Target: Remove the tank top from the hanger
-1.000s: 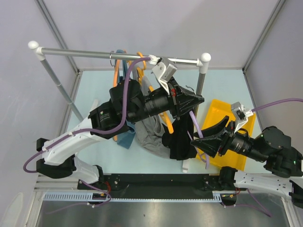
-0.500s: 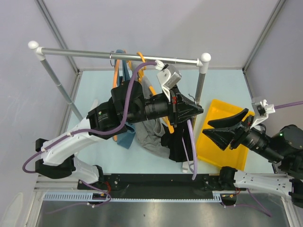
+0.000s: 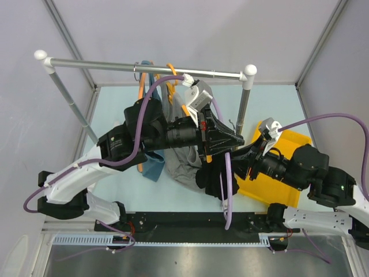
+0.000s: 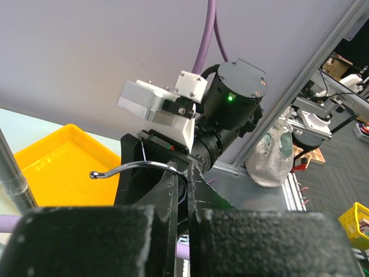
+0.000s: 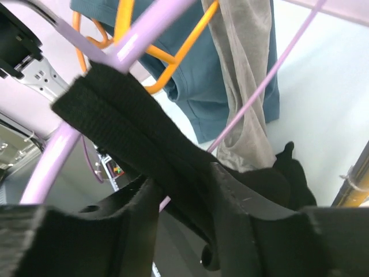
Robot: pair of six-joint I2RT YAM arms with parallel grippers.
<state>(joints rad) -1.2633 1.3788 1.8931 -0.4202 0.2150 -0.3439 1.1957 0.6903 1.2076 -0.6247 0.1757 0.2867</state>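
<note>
A black tank top (image 3: 212,173) hangs on a purple hanger (image 3: 227,184) held in the air in front of the rack. My left gripper (image 3: 235,137) is shut on the hanger's metal hook (image 4: 132,166); its fingertips (image 4: 185,170) are pressed together on the wire. My right gripper (image 3: 241,161) is at the top's right side. In the right wrist view its jaws (image 5: 181,196) straddle the black strap (image 5: 127,121) where it lies over the purple hanger (image 5: 138,40). A thin gap shows beside the strap, so this gripper reads as open.
The rack rail (image 3: 144,66) crosses the back, with its right post (image 3: 243,109) just behind my grippers. Orange hangers carry a teal garment (image 3: 153,164) and a grey one (image 3: 181,161) left of the black top. A yellow tray (image 3: 288,150) lies under my right arm.
My right gripper has swung left from over the yellow tray and come in around the black strap. My left gripper has kept its hold on the hook and shifted slightly toward the front.
</note>
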